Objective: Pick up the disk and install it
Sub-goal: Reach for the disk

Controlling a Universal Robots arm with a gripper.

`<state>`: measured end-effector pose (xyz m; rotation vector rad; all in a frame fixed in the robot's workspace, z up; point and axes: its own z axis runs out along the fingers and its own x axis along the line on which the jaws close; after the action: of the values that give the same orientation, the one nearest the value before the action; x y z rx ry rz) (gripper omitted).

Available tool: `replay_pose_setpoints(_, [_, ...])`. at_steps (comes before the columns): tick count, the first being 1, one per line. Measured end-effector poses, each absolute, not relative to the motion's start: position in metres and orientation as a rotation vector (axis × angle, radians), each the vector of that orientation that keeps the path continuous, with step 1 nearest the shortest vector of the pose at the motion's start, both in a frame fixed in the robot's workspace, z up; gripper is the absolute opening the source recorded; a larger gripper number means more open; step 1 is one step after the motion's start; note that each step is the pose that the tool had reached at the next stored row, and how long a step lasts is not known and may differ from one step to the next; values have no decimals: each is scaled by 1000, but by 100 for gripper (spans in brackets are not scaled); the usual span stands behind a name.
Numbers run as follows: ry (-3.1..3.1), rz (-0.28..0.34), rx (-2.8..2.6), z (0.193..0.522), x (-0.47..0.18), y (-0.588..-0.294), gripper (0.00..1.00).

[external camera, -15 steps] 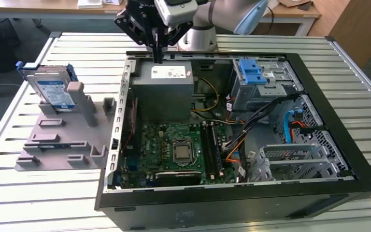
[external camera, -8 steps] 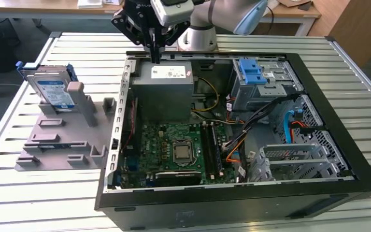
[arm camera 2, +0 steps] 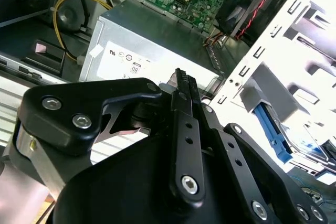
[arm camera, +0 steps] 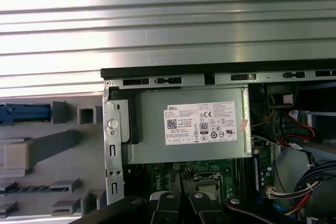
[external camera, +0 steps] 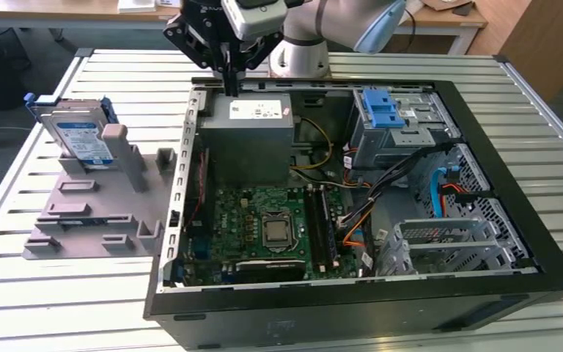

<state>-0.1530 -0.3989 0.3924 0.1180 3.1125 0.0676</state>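
I am watching the gripper (external camera: pixel 231 86) hanging with its fingers pinched together and holding nothing, over the edge of the open computer case (external camera: pixel 360 315), just above the grey power supply (external camera: pixel 252 143). The disk (external camera: pixel 78 136) is standing upright in a grey fixture (external camera: pixel 86 213) outside the case, on the exterior view's left, well apart from the gripper. The case's side wall is standing between them. 1 blue latch (external camera: pixel 389 110) is sitting inside the case.

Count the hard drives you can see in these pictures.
1 hard drive: it stands on edge in the grey rack, on the exterior view's left of the open computer case. Another could be hidden inside the case's metal cage.
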Motion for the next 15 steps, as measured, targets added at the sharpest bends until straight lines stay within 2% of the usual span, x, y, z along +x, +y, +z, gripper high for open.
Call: replay_pose_setpoints(15, [3113, 68, 118, 392, -160, -399, 15])
